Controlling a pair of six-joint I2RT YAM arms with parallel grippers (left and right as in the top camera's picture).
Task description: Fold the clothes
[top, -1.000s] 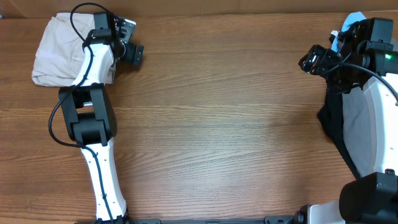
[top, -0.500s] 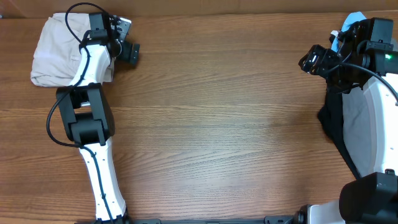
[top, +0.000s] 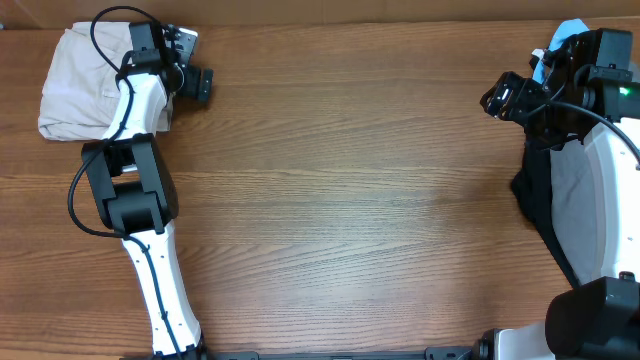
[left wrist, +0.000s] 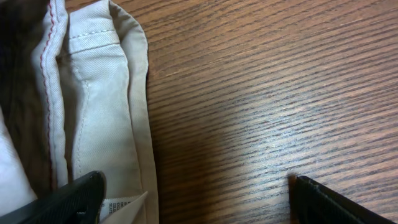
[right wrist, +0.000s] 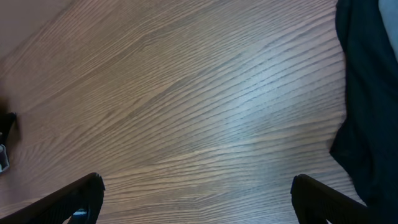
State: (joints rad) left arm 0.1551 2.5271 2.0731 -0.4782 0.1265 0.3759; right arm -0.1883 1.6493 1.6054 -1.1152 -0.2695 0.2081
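The beige shorts (top: 75,85) lie folded in a bundle at the table's far left corner. My left gripper (top: 178,62) hovers at the bundle's right edge. In the left wrist view the shorts (left wrist: 99,93) fill the left side, with seams and a small white label (left wrist: 118,207) showing. My left gripper (left wrist: 196,199) is open, one finger over the label and the other over bare wood. My right gripper (top: 505,95) is open and empty over bare wood at the far right, as the right wrist view (right wrist: 196,199) also shows.
A black garment (top: 535,190) and a grey one (top: 570,185) lie at the right edge under the right arm, and a light-blue one (top: 565,32) sits at the far right corner. The black garment (right wrist: 367,93) shows at the right of the right wrist view.
My left gripper has moved left, and the shorts bundle has shifted left with it. The right arm has not moved.
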